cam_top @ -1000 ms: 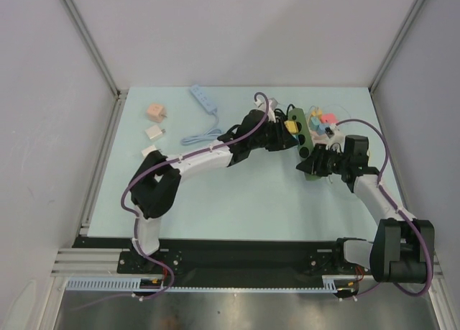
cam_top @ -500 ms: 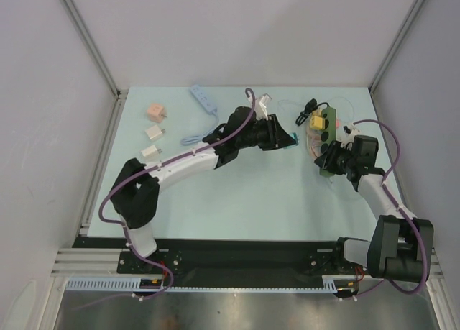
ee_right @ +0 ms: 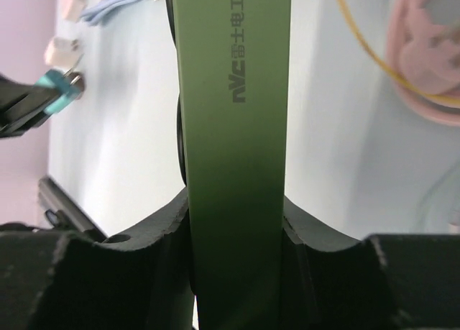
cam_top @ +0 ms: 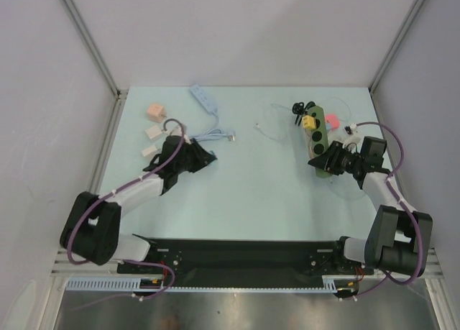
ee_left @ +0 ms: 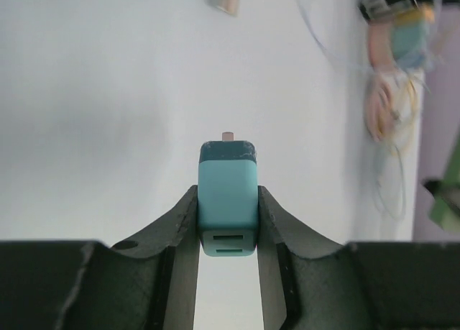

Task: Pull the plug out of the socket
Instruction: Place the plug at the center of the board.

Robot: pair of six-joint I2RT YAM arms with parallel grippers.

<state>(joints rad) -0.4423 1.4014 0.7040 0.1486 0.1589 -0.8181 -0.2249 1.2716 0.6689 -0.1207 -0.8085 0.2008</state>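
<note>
Pale mint surface (cam_top: 251, 179) boxed in by white walls (cam_top: 237, 35). In the top view the left gripper (cam_top: 203, 157) sits low at mid-left, and its load is too small to make out there. The left wrist view settles it: the jaws pinch a teal plug (ee_left: 228, 175) by its sides, with its metal tip pointing away from the camera. The plug is off the socket and well apart from it.

The right gripper (cam_top: 323, 161) is at the right, its jaws clamped on the near end of the green power strip (cam_top: 316, 139). The right wrist view shows the strip's printed logo and, far left, the teal plug in the other jaws. The top view shows a yellow plug (cam_top: 309, 121) seated in the strip, a pink plug (cam_top: 331, 119) beside it, a blue power strip (cam_top: 203, 98) and small adapters (cam_top: 153, 131) at the left.
</note>
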